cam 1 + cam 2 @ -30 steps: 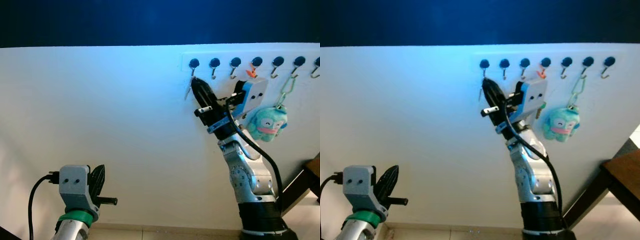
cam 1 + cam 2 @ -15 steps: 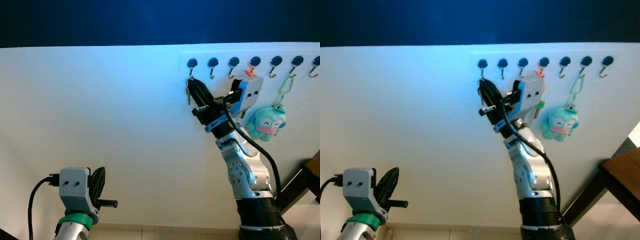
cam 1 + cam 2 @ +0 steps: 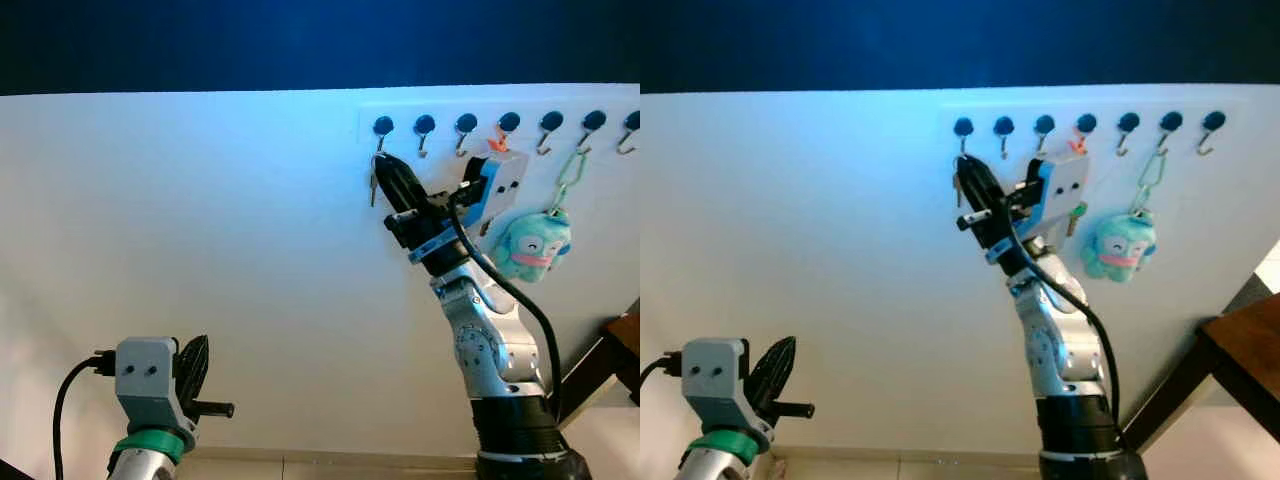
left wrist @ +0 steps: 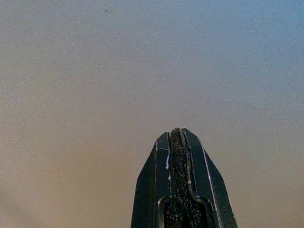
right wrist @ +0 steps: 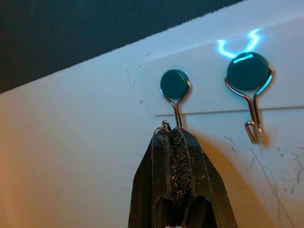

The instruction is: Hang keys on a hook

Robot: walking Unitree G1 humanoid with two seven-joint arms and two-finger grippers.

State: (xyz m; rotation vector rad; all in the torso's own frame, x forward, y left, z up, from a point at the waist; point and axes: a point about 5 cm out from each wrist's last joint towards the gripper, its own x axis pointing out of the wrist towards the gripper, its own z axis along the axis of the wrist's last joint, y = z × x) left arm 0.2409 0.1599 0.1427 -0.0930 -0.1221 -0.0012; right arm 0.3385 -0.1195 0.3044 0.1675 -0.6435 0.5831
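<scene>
Nearly done, by my reading. Right end effector (image 5: 175,137) was raised to the wall, fingers clenched on the keys (image 3: 374,183), whose ring (image 5: 164,126) sat just at its tip, touching the shank of the hook (image 5: 175,95) directly ahead. Whether the ring was already over the hook's bend, I could not tell. Remaining: seat it, let go. Left end effector (image 4: 176,142) hung idle, pressed closed, empty.

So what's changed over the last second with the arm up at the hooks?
The right gripper, shut on the keys, has barely moved, keeping the key ring against the leftmost hook; the keys still hang beside the fingers. The left gripper stays low and shut, and the plush keychain still hangs on its hook.
</scene>
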